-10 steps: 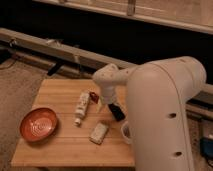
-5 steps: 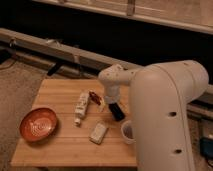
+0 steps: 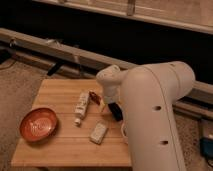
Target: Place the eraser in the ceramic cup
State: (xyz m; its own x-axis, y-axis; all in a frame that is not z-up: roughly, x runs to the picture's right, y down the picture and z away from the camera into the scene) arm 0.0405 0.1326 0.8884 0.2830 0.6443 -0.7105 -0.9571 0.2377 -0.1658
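Though hidden behind arm, dark tool [image 3: 114, 111] low over wooden bench [image 3: 60, 145], near small dark orange-patched eraser [image 3: 94, 98]; grip state untellable.

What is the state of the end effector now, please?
End effector: low over the table, right of the white bottle; state cannot be told.

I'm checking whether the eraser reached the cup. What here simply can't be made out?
- Small pale white ceramic cup: camera view, only a sliver shows beside the white robot arm.
- Claw: dark, against the arm; its grip is unreadable.
- Dark eraser: not separable from the claw.
- Small red-brown item by the white tube-like bottle: too blurred to identify.
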